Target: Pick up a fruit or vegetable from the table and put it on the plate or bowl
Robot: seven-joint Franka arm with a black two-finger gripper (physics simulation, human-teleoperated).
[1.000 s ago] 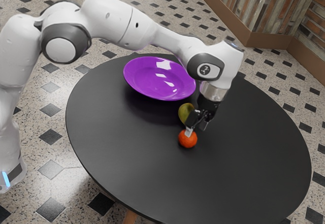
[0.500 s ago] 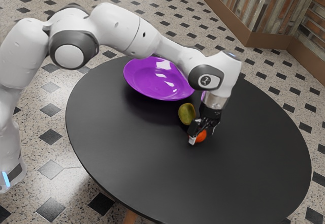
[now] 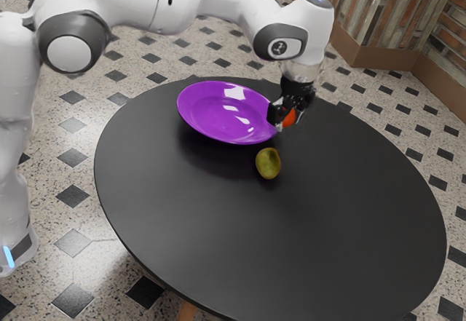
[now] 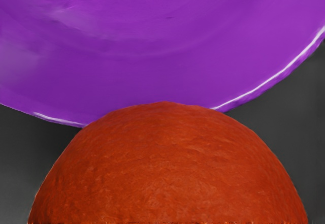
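The white arm (image 3: 182,4) comes in from the exterior view's upper left and bends down over the far part of the round black desk (image 3: 291,234). Its black hand (image 3: 285,119) points downward and is clamped on a small orange (image 3: 290,118), with one dark finger (image 3: 276,112) on the side toward the plate and the fruit's bright skin showing past it. The orange is lifted clear of the desk top.

The orange hangs right at the rim of the purple plate (image 3: 218,113), on the exterior view's right side of it. Whether it is just over the rim or just outside it cannot be told. The plate is shallow and glossy, and it sits toward the far edge of the desk, with its shadow falling on the black top toward the near edge.

In the wrist view the rough, reddish orange (image 4: 167,168) bulges up just under the hand. The plate (image 4: 152,46) spreads beyond it, its pale rim line curving past the fruit, and grey strips of the desk (image 4: 299,112) show on either side.

A green-brown fruit (image 3: 268,163) lies on the desk nearer the middle, just off the plate's near rim and apart from the hand. A pale floor with dark diamonds (image 3: 408,117) surrounds the desk.
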